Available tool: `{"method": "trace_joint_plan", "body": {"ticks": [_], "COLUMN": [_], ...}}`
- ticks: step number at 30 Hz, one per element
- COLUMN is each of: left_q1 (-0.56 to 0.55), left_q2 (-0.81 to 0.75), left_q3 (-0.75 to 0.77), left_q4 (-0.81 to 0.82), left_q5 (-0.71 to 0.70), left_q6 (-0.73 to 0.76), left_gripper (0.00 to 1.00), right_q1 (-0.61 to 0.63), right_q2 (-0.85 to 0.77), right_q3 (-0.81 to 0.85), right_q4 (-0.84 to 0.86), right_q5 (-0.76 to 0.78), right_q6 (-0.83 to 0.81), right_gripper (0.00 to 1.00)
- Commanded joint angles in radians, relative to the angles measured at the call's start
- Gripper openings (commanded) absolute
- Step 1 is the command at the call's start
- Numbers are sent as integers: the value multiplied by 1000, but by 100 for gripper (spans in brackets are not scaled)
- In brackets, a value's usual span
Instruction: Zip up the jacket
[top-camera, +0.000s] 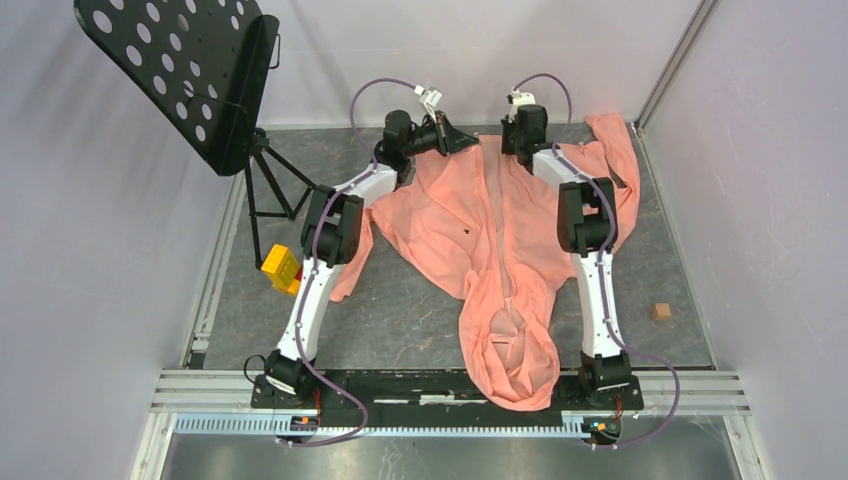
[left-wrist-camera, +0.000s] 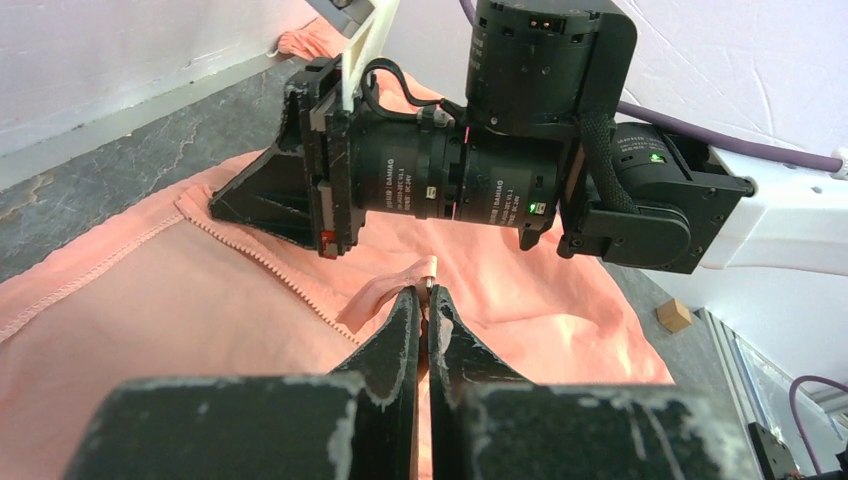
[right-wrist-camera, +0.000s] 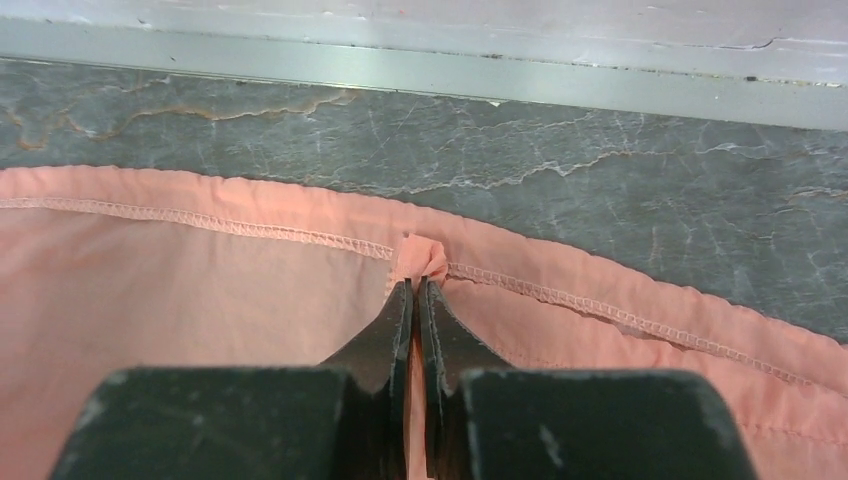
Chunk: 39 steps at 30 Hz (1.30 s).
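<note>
The salmon-pink jacket (top-camera: 440, 220) lies spread on the grey table, hood towards the near edge and hem at the far side. Its paler zipper strip (top-camera: 498, 235) runs down the middle, with a small dark mark (top-camera: 467, 231) to its left. My left gripper (top-camera: 470, 143) is at the far hem. In the left wrist view it (left-wrist-camera: 428, 292) is shut on a pink zipper end with a small metal tip (left-wrist-camera: 431, 272), beside a row of open zipper teeth (left-wrist-camera: 260, 262). My right gripper (top-camera: 512, 140) is shut on a pinched fold of the stitched hem (right-wrist-camera: 421, 258).
A black perforated music stand (top-camera: 180, 70) on a tripod stands at the far left. A yellow block (top-camera: 281, 268) lies at the left, and a small wooden cube (top-camera: 660, 311) at the right. Walls close in the table. The right arm's wrist (left-wrist-camera: 500, 130) hangs just ahead of my left gripper.
</note>
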Motion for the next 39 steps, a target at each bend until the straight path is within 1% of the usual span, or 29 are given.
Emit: {"method": "trace_joint_plan", "body": {"ticks": [1,3,5,8,10,11,14,17,19,21,24,26,30,35,39], "left_q1": [-8,-8,-8,-8,-8,-8,-8,-7,-7,-10,-10,-13,-28,-41,-42], "left_q2": [-58,-58,-57,-50,-45,-44,-42,-38,-40,-41,-26,-18,-20,-61,-68], "left_q3": [22,22,22,28,25,19,6,-7,-32,-58,-59,-55,-46,-94,-121], "left_q4": [15,15,16,19,38,56,126,224,313,414,483,489,450,349,373], "left_q5": [11,16,19,32,48,57,105,167,214,260,305,308,321,314,304], "left_q6": [18,19,19,23,25,23,12,-40,-81,-113,-137,-134,-91,47,61], "left_gripper": [2,2,2,2,2,2,2,2,2,2,2,2,2,2,2], "right_q1": [-32,-40,-48,-68,-82,-84,-89,-91,-93,-95,-96,-96,-96,-109,-121], "right_q2": [-143,-204,-268,-347,-387,-408,-477,-572,-635,-693,-759,-782,-786,-715,-693], "right_q3": [-84,-160,-262,-405,-494,-549,-715,-915,-1004,-1080,-1209,-1244,-1237,-1168,-1164], "right_q4": [164,212,294,414,512,563,724,913,964,998,1137,1167,1144,1169,1208], "right_q5": [-132,-165,-199,-275,-364,-433,-573,-650,-656,-629,-659,-699,-751,-812,-829], "right_q6": [72,61,56,71,79,71,38,23,2,1,16,-8,-51,74,116], "right_gripper": [5,3,0,0,1,1,0,0,0,0,0,0,0,0,0]}}
